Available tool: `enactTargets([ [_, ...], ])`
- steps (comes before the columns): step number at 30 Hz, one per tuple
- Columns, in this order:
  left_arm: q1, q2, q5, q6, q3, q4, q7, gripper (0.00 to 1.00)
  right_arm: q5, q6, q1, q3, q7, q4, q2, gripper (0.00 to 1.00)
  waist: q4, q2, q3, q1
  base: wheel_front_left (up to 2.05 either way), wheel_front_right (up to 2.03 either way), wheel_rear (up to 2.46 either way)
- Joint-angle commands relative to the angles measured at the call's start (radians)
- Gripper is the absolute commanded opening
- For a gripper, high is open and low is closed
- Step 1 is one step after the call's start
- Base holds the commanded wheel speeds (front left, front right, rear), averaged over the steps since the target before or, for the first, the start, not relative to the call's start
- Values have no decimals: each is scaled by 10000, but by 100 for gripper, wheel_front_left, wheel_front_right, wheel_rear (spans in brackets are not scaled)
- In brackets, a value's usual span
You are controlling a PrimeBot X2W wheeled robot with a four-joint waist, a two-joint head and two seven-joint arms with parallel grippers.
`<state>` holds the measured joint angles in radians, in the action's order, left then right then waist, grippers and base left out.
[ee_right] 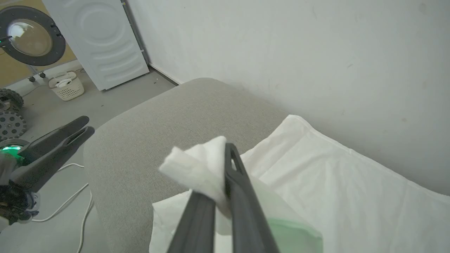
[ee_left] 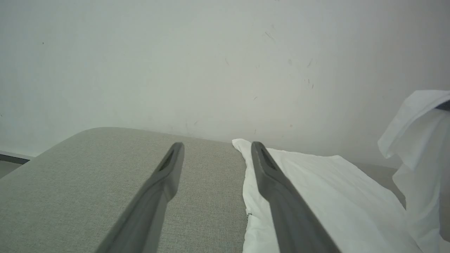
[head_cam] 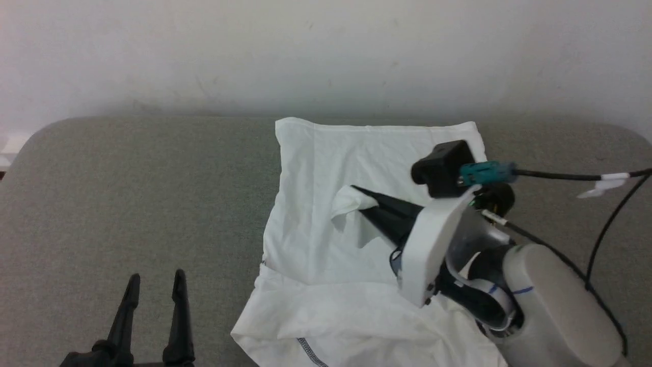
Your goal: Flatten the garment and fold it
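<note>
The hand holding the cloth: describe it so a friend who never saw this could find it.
Start at the grey padded surface against the pale wall, then the white garment spread on its right part. Above it the right hand pinches up a fold of cloth between two shut dark fingers; the left hand, at the surface's near left, stands open and holds nothing.

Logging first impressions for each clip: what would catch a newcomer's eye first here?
The right pincer, shut on a pinch of the white shirt, holds that fold above the rest, which lies spread on the grey upholstered surface. The left pincer hangs open and empty at the lower left, beside the shirt.
</note>
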<state>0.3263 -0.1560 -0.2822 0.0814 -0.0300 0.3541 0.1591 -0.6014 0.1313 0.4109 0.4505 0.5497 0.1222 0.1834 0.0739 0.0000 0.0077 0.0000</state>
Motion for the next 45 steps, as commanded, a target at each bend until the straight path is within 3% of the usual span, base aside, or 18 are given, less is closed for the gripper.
enactTargets([
  [1,-225,-22,-23,-7,-62,-60,39,100,200,-6,233,288,-231,-358,-122,0,229,0,220,0,0,0,0],
  [15,-957,130,-71,-114,-435,-599,306,100,843,-6,462,3534,-2116,-4901,-630,0,1161,0,1034,0,0,0,0],
  [26,-1185,102,-110,-116,-535,-873,323,100,306,-6,865,4652,-3768,-7401,-1297,0,1156,0,919,0,0,0,0],
  [27,-1175,92,-114,-107,-530,-887,319,100,225,-6,901,4734,-3847,-7572,-1311,3,1123,0,879,0,0,0,0],
  [30,-1123,64,-137,-75,-498,-904,311,100,-350,-6,1015,4942,-4143,-7490,-1325,100,1005,0,748,0,0,0,0],
  [37,-918,-3,-147,12,-440,-741,320,100,-1166,-6,1746,4333,-4299,-6923,-1293,100,471,0,532,0,0,0,0],
  [41,-822,-54,-129,70,-414,-590,287,100,-951,-6,1741,3056,-4572,-6223,-574,100,138,0,447,0,0,0,0],
  [45,-744,-97,-130,107,-400,-446,260,100,-173,-6,1003,1058,-4991,-5255,321,100,-137,0,385,0,0,0,0],
])
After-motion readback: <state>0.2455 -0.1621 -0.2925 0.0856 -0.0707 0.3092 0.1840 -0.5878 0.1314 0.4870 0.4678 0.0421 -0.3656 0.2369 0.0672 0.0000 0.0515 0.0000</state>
